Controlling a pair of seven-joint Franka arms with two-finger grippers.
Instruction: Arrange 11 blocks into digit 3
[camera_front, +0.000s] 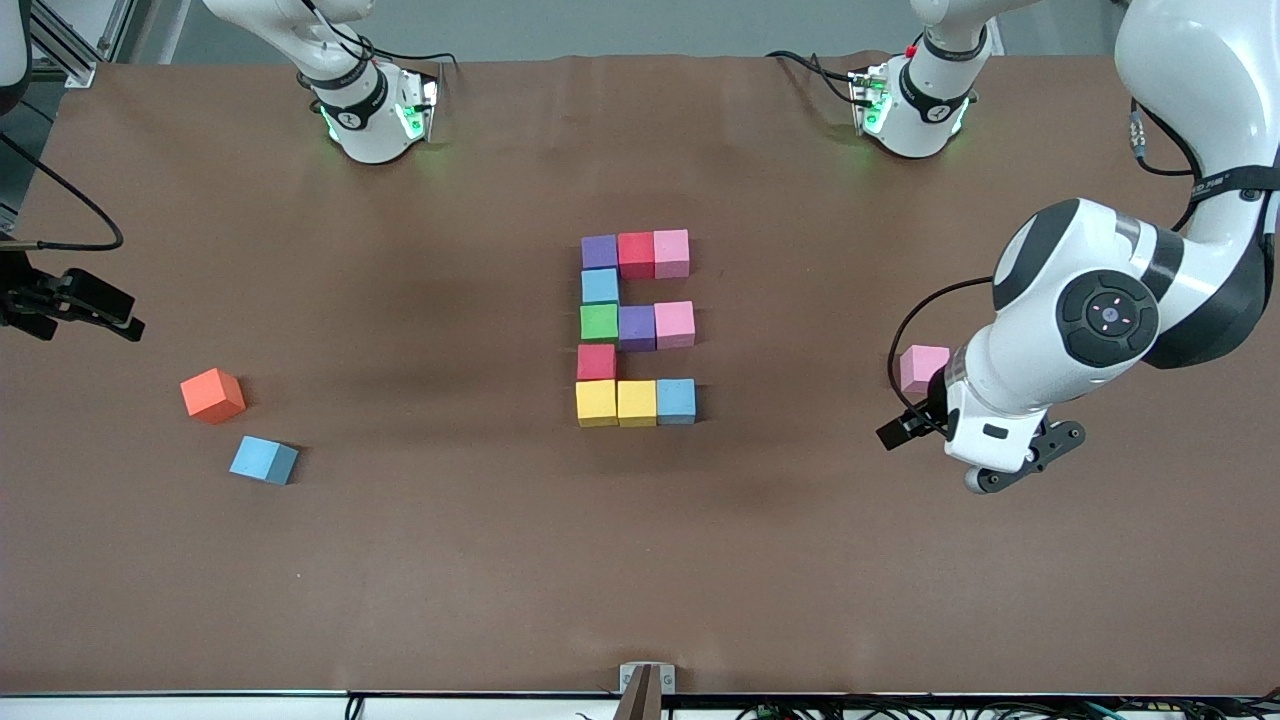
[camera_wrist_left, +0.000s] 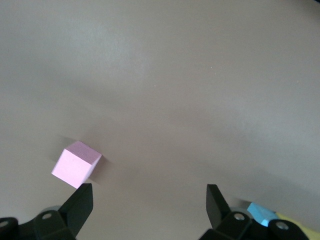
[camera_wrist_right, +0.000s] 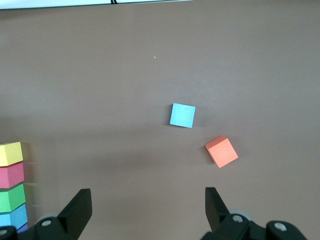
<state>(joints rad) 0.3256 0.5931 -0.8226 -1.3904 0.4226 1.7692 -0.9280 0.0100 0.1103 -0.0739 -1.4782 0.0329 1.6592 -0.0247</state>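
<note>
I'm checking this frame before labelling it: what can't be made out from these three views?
- The right gripper: the front view's edge cuts it off; that view and its wrist view both show the open fingertips.
- The loose pink block: the left arm partly covers it in the front view.
- The figure of blocks: both wrist views crop it at their edges.
- The left gripper: the front view hides its open fingers under the wrist.

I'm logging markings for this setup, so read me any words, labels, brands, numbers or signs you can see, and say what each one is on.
White lettering on the left arm's black band: too small to read.
Small marks on the black collars of the two arm bases: unreadable.
The cubes and the table carry no text.
</note>
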